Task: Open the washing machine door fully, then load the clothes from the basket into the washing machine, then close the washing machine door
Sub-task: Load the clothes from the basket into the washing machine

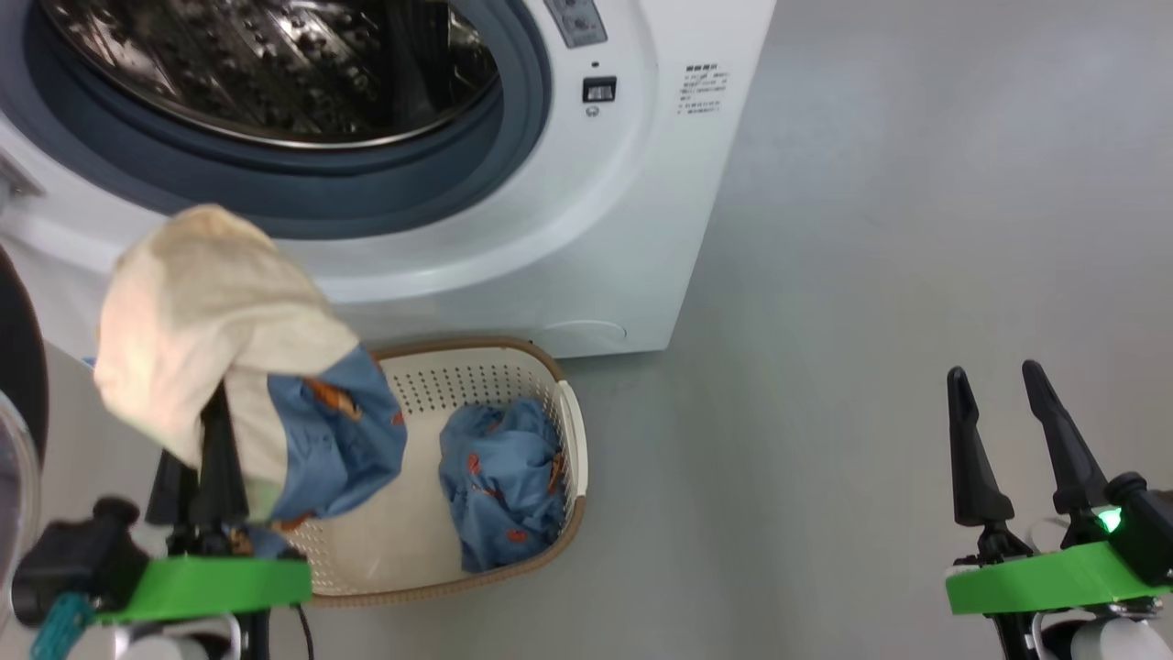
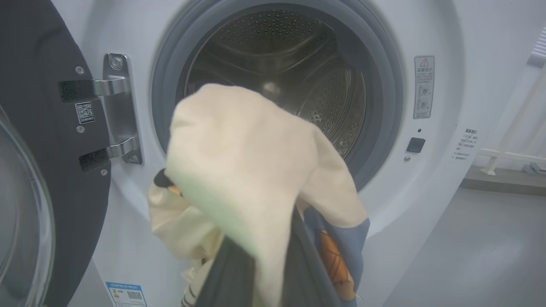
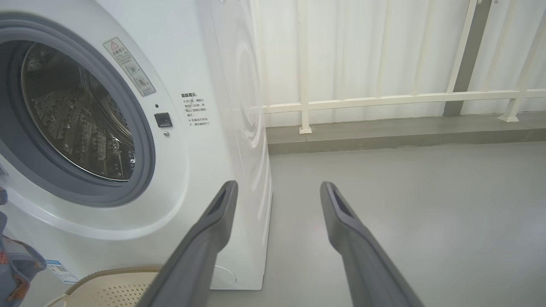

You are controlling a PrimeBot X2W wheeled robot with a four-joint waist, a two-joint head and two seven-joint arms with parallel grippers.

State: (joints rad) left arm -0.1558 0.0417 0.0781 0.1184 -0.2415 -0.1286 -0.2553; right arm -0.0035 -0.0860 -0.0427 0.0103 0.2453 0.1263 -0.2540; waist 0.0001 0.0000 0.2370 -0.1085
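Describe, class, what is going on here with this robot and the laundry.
The left gripper is shut on a cream-and-blue garment, holding it up above the basket in front of the washing machine, whose door stands open. Another blue piece lies in the basket. The right gripper is open, holding nothing.

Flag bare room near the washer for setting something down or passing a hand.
Free: floor bordered by the washing machine, the basket and the open right gripper; the drum mouth inside the gasket. Crowded: lower left, where the left gripper, shut on a cream-and-blue garment, hangs by the basket's left end, beside the door. Clothes fill the basket's right half.
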